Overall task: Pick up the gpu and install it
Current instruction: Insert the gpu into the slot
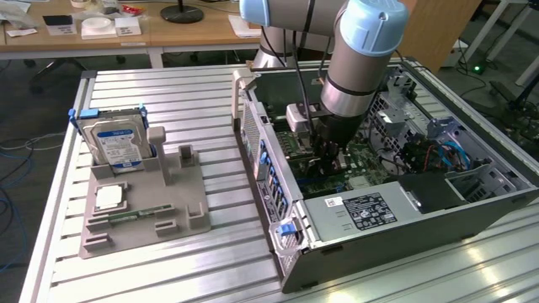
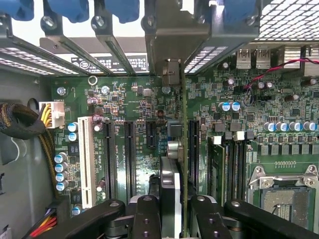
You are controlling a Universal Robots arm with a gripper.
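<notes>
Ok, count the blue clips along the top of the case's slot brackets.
4 blue clips: three side by side above the empty slot covers, one past the bracket of the gpu. Others may hide behind that bracket.

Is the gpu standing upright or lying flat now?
Upright: the gpu stands on edge over the motherboard, clamped in the gripper.
</notes>
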